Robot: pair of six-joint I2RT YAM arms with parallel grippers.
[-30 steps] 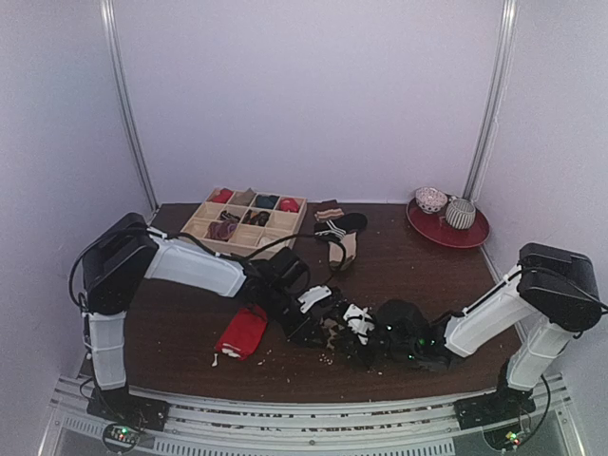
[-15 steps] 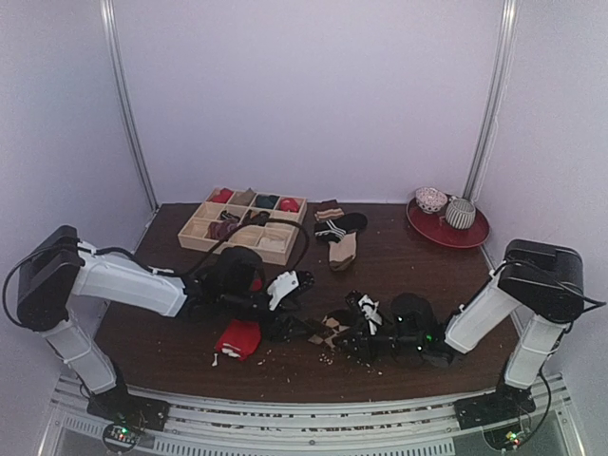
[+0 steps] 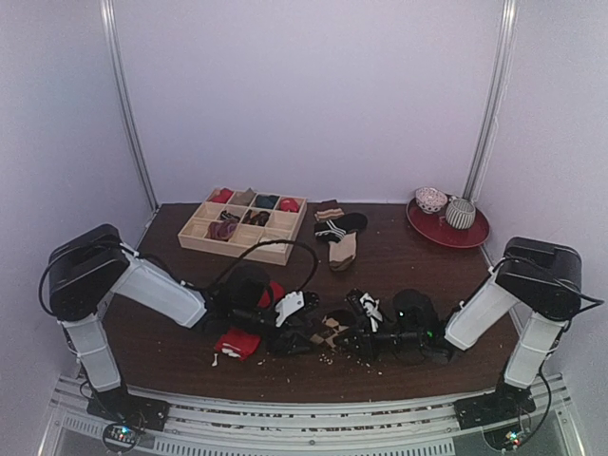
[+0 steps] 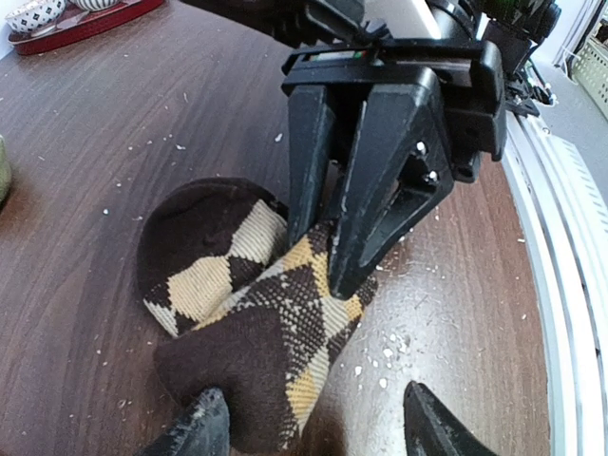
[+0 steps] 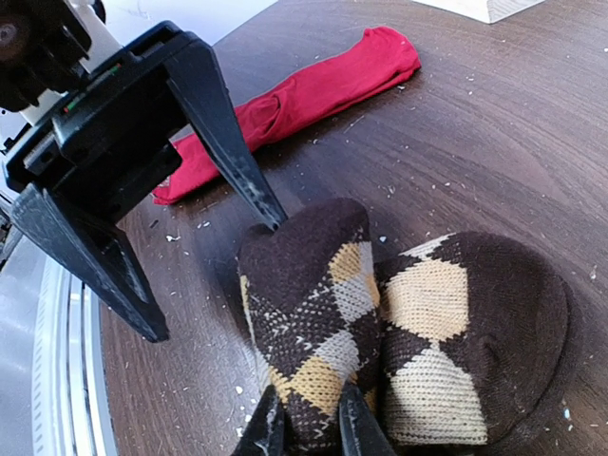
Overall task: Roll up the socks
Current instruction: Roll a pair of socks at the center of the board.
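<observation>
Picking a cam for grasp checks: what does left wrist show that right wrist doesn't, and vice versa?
Left wrist only: the right pincer seen from outside, shut on a fold of the argyle sock; the red tray at the far side.
Right wrist only: the red sock lying flat, the left pincer open near the argyle sock, and a corner of the wooden box.
Both: the argyle sock, folded on the dark table, with crumbs scattered around.
</observation>
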